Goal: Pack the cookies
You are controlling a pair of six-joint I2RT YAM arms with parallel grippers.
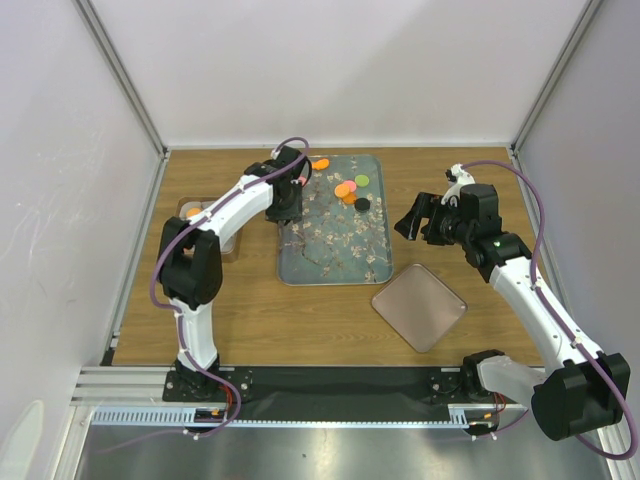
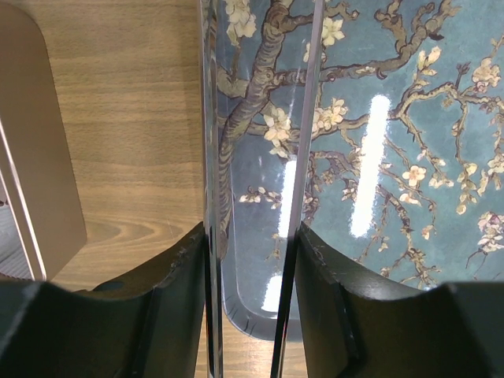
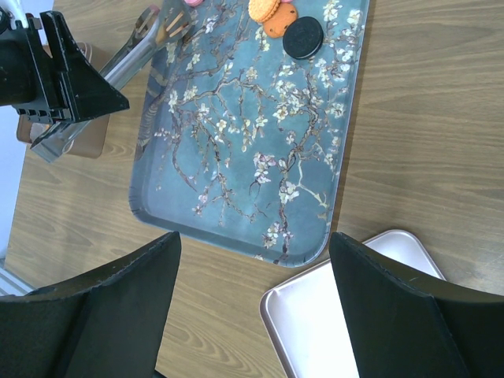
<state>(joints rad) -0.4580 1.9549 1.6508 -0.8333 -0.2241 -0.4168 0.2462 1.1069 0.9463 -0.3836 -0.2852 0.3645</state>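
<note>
Pick step.
- My left end effector (image 2: 252, 244) clamped on tongs (image 3: 118, 67), tips near cookies (image 3: 303, 38) at tray's (image 3: 236, 157) far end.
- Right end effector (image 3: 253, 240) spread wide, empty.
- Next, I judge: nip one cookie, carry to box (image 2: 39, 157).

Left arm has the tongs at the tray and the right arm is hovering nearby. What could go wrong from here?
1. The cookies lie bunched and touching, so the tongs held in the left end effector may nudge neighbours rather than pinch one.
2. The tray looks glossy, so a flat cookie could skid away.
3. The open right end effector hovers beside the tray's right edge, so reaching across might bring the arms together.
</note>
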